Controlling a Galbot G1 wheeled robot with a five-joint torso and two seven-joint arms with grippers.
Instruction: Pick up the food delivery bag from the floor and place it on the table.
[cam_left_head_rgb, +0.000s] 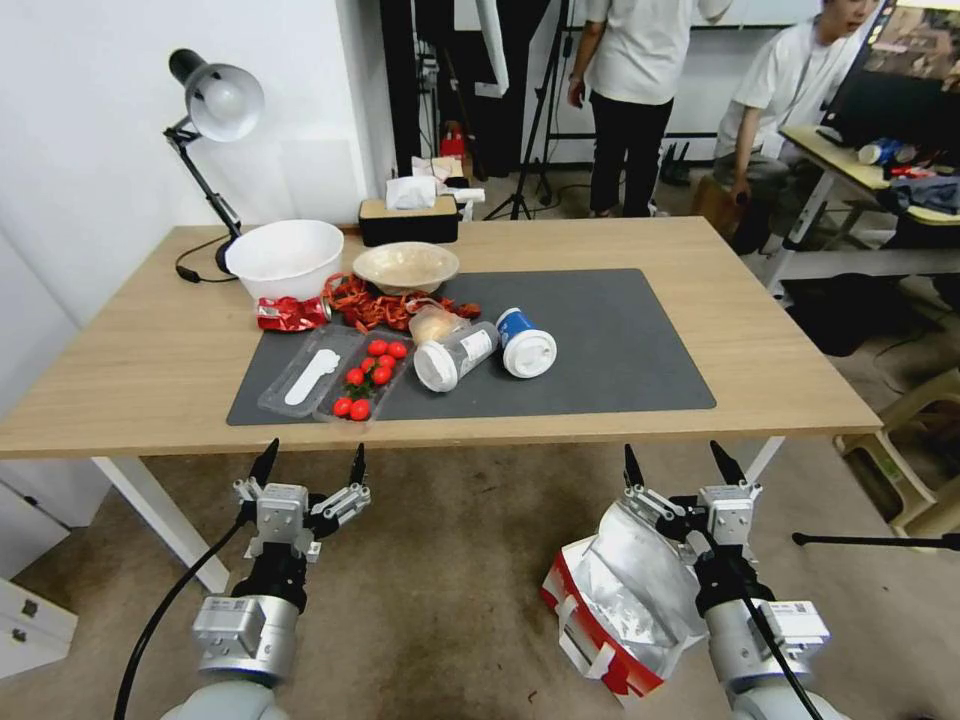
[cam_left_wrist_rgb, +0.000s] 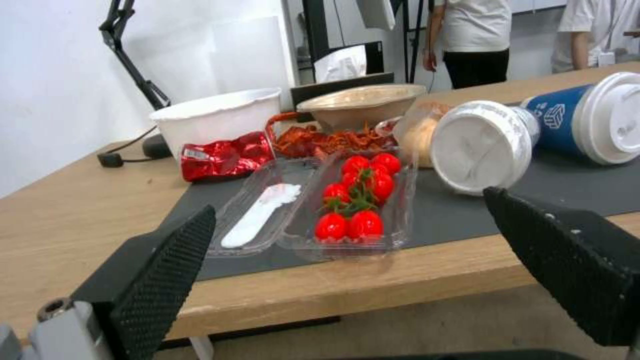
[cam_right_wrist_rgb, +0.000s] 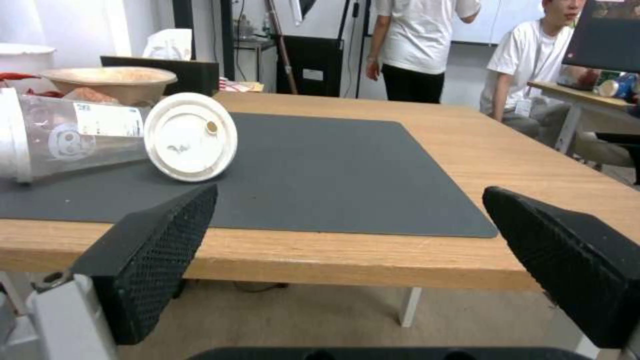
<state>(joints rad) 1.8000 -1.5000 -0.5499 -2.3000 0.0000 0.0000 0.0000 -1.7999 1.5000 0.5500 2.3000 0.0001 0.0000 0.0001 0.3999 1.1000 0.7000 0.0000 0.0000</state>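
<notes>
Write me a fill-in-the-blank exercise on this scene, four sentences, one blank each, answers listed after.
1. The food delivery bag lies on the ____, beneath the right gripper.
2. Both the left gripper and the right gripper have their fingers ____.
3. The cherry tomatoes sit in a clear plastic ____.
4. The two cups, the blue cup and the clear cup, lie on their sides on the dark grey ____ of the table.

Answers: floor; open; tray; mat
</notes>
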